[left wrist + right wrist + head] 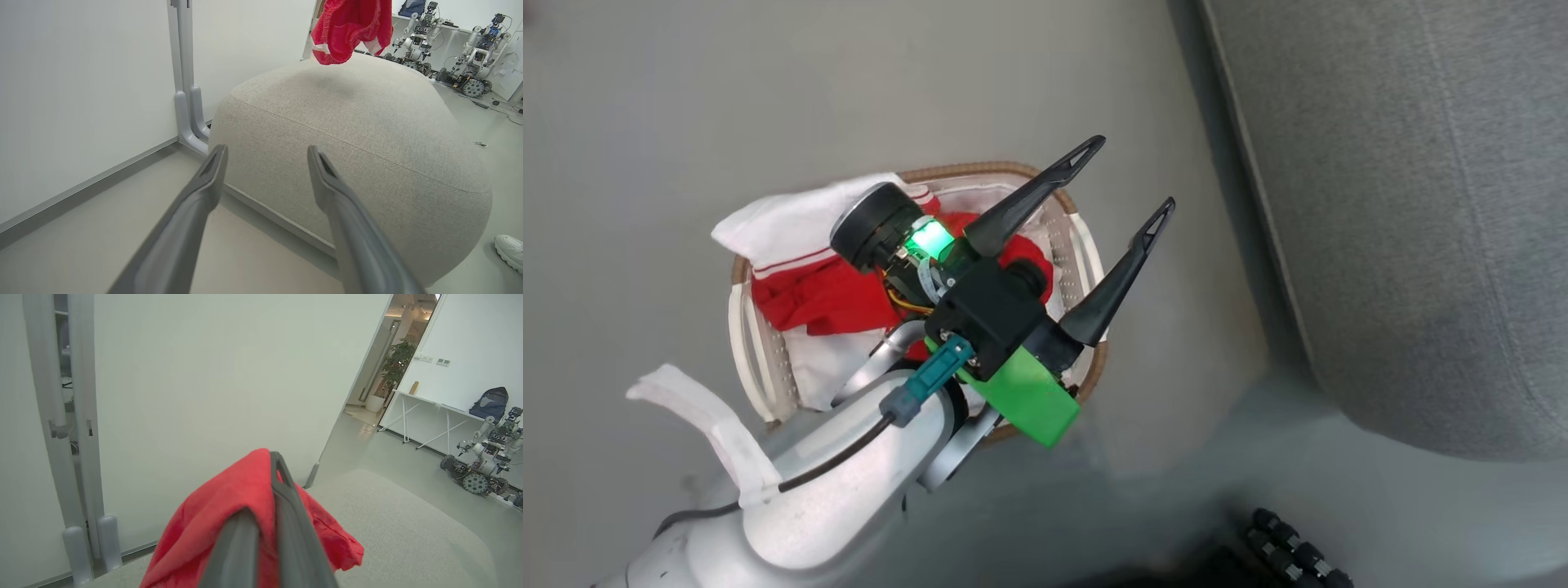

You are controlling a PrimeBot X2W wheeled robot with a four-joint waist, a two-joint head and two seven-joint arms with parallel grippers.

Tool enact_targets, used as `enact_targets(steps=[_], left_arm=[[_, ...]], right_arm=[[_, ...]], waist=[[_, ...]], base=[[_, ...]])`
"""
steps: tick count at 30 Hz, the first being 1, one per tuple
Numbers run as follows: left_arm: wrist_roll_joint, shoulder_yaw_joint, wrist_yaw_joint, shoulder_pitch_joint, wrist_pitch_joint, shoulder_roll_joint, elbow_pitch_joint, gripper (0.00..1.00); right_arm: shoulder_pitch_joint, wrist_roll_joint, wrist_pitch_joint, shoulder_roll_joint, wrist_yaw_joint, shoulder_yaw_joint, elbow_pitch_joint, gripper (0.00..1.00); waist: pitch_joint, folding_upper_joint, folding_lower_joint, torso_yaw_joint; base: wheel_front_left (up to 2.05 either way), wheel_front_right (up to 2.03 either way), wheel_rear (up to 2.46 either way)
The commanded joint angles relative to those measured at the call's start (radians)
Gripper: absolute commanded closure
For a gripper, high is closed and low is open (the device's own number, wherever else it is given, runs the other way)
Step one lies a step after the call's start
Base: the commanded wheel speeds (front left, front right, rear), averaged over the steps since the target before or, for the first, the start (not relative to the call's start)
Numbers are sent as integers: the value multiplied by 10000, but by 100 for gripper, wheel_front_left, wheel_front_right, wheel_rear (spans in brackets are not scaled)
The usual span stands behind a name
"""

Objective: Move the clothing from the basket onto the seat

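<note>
The basket [980, 170] stands on the grey floor, with red clothing [817, 298] and white fabric heaped in it. My left gripper [1133, 173] hovers over the basket's right side, open and empty. In the left wrist view its fingers [266, 149] point at the side of the grey seat [347, 130]. The seat [1421, 204] is right of the basket. My right gripper [265, 473] is shut on a red garment [229, 498] above the seat [400, 522]. That garment [351, 28] hangs over the seat's top.
A white wall and a grey post [186, 81] stand behind the seat. Other wheeled robots [470, 53] are parked at the far right by a table. A white shoe [510, 249] is on the floor beside the seat.
</note>
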Motion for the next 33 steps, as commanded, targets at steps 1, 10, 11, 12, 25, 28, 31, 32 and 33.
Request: enact_targets(steps=[1,10,11,12,25,28,31,32,33], left_arm=[[95,-24,-7,-215,40,-72,-60,0],[247,-41,119,-323,29,93,52,0],[254,-46,118,-311,18,107,71,0],[257,-50,130,-299,15,129,85,0],[81,-58,194,-270,-51,208,365,0],[-1,11,220,-127,-170,276,508,0],[-135,90,255,45,-352,296,631,0],[-203,122,260,84,-388,289,669,0],[-274,181,285,158,-478,297,740,0]], right_arm=[[82,-160,-76,-12,-14,-108,272,100],[956,-1110,-796,408,-14,-405,1666,100],[1043,-1163,-881,480,-14,-375,1842,100],[1076,-1188,-923,542,-14,-384,1975,100],[1114,-1136,-1593,867,-14,-85,3759,0],[1223,-1005,-1703,961,-14,295,4126,0],[1428,-891,-1851,1064,-14,772,4387,0],[1481,-810,-1922,1116,-14,917,4441,0],[1611,-738,-2017,1208,-14,1097,4501,0]], waist=[[1198,-1,-1,970],[1648,-1,-1,871],[1652,-1,-1,855],[1650,-1,-1,839],[1044,-1,-1,485],[679,-1,-1,321],[220,-1,-1,145],[86,-1,-1,109],[-123,-1,-1,66]], base=[[0,0,0],[0,0,0],[0,0,0],[0,0,0],[0,0,0],[0,0,0],[0,0,0],[0,0,0],[0,0,0]])
